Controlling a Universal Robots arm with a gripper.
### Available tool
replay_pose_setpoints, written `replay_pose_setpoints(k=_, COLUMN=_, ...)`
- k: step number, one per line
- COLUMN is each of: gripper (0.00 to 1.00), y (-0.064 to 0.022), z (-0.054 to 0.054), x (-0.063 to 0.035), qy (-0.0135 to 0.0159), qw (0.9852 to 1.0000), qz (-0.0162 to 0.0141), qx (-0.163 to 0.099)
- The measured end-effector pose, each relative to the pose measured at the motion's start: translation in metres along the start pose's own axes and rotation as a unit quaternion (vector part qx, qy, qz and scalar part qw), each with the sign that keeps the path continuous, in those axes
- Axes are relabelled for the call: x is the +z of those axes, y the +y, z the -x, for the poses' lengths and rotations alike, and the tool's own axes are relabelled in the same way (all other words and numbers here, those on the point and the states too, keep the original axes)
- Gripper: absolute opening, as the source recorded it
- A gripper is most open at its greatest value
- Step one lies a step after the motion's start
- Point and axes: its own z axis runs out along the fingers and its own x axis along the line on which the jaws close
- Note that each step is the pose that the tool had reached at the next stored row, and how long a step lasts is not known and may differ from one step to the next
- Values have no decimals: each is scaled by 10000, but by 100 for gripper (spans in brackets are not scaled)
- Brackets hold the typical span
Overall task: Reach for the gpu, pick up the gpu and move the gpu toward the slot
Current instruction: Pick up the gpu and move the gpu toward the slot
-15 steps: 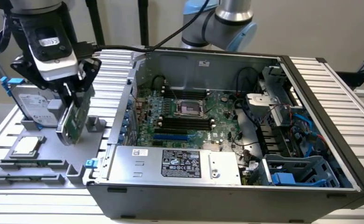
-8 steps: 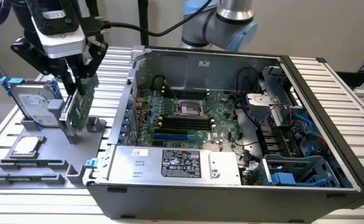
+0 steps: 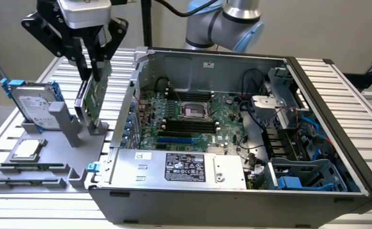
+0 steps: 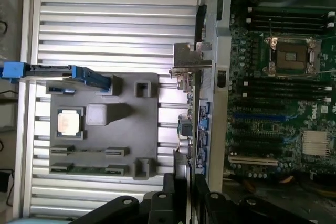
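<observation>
Ribbed aluminium table (image 3: 338, 90) carries an open computer case (image 3: 237, 191); black pincer (image 3: 91, 61) grips the thin green circuit-board gpu (image 3: 94, 98) by its top edge, upright just beside the case; light, stiff, probably fragile.

gpu (image 3: 94, 98) upright in the pincer (image 3: 91, 75) above holder tray (image 3: 46, 179), just beside open computer case (image 3: 338, 124)

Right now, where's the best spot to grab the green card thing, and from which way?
Grab the gpu by its top edge, coming straight down from above. It stands upright on edge, so only that thin top rim is free. The gripper pinches it there, one finger on each flat face.
</observation>
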Motion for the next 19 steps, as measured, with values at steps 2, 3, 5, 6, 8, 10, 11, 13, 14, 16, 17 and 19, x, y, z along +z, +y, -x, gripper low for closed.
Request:
replay_pose_setpoints(k=2, gripper=26, y=-3, z=88, x=-59, qy=14, qw=10000, qz=2, qx=0)
replay_pose_setpoints(k=3, gripper=26, y=-4, z=136, x=-71, qy=21, qw=10000, qz=5, qx=0)
replay_pose_setpoints(k=5, gripper=26, y=-7, z=225, x=-78, qy=30, qw=10000, qz=8, qx=0)
replay_pose_setpoints(k=6, gripper=26, y=-9, z=270, x=-79, qy=34, qw=10000, qz=10, qx=0)
replay_pose_setpoints(k=8, gripper=26, y=-11, z=360, x=-81, qy=40, qw=10000, qz=13, qx=0)
replay_pose_setpoints(k=10, gripper=26, y=-14, z=450, x=-84, qy=47, qw=10000, qz=14, qx=0)
replay_pose_setpoints(k=11, gripper=26, y=-16, z=499, x=-86, qy=51, qw=10000, qz=14, qx=0)
replay_pose_setpoints(k=13, gripper=26, y=-16, z=589, x=-88, qy=56, qw=10000, qz=14, qx=0)
replay_pose_setpoints(k=14, gripper=26, y=-15, z=634, x=-89, qy=58, qw=10000, qz=15, qx=0)
replay_pose_setpoints(k=16, gripper=26, y=-14, z=727, x=-92, qy=63, qw=10000, qz=15, qx=0)
replay_pose_setpoints(k=17, gripper=26, y=-12, z=771, x=-94, qy=65, qw=10000, qz=15, qx=0)
replay_pose_setpoints(k=19, gripper=26, y=-9, z=862, x=-96, qy=68, qw=10000, qz=15, qx=0)
